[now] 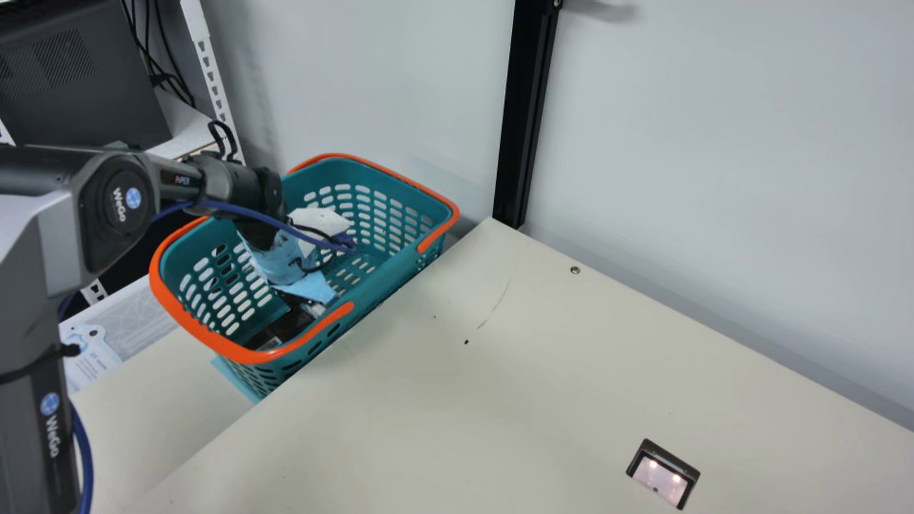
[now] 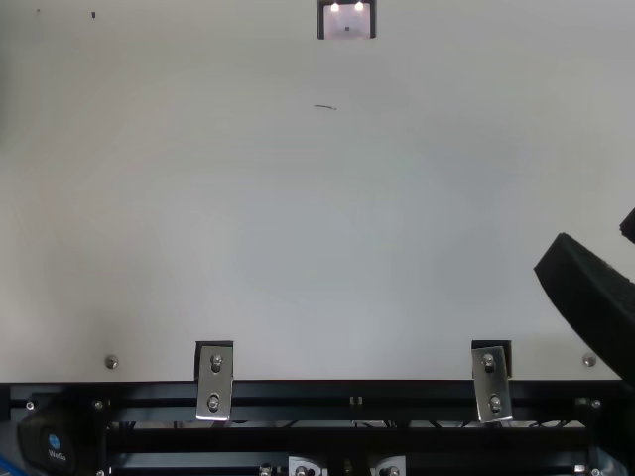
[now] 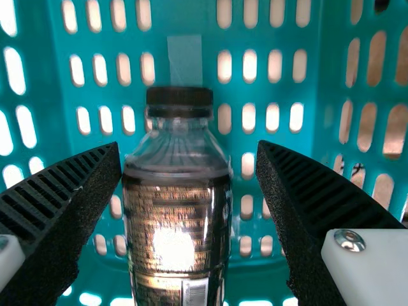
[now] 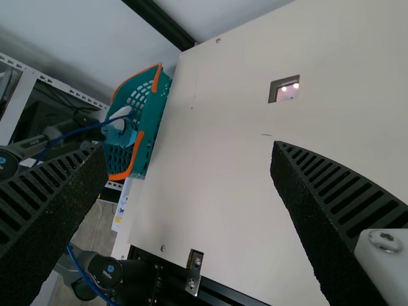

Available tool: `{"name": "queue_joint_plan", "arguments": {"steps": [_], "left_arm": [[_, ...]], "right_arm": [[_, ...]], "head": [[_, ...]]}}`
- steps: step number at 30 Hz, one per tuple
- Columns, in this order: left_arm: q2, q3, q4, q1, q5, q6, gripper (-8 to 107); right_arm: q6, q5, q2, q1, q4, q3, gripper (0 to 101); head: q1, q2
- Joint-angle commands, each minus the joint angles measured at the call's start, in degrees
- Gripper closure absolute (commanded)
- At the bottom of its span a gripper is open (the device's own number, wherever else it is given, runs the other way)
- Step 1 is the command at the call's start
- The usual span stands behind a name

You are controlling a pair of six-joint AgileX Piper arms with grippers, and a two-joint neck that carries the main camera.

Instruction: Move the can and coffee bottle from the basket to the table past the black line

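In the main view my left gripper (image 1: 282, 264) is down inside the teal basket (image 1: 187, 328) with its orange rim. The left wrist view has that gripper (image 3: 190, 156) open, a finger on each side of the dark coffee bottle (image 3: 172, 223), with gaps between bottle and pads. The bottle has a black cap and patterned label, and its lower end is cut off by the view's edge. My right gripper (image 2: 595, 238) is at the top view's right edge, away from the basket; the right wrist view has this gripper (image 4: 190, 153) wide open with nothing held.
The basket stands against the far left edge of the cream table (image 1: 428, 400), beside a wall and a black post (image 1: 528, 107). A small dark-framed inset (image 1: 664, 475) lies in the tabletop. A thin dark line (image 1: 495, 307) and a short dark mark (image 2: 325, 106) are on the surface.
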Motion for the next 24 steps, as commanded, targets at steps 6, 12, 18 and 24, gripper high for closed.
{"name": "queue_joint_plan", "arguments": {"steps": [6, 12, 18, 24], "left_arm": [[0.4, 1.6, 1.2, 0.3, -0.9, -0.8, 9], [1.5, 1.8, 1.8, 0.9, -1.8, -1.4, 9], [2.7, 1.6, 1.6, 1.2, -2.6, -1.5, 9], [3.3, 1.5, 1.0, 1.4, -3.5, -1.6, 76]], "right_arm": [[0.0, 0.0, 0.0, 0.0, 0.0, 0.0, 0], [0.0, 0.0, 0.0, 0.0, 0.0, 0.0, 0], [0.0, 0.0, 0.0, 0.0, 0.0, 0.0, 0], [0.0, 0.0, 0.0, 0.0, 0.0, 0.0, 0]], "head": [[-1.5, 1.1], [-1.5, 1.1], [-1.5, 1.1], [-1.5, 1.1]]}}
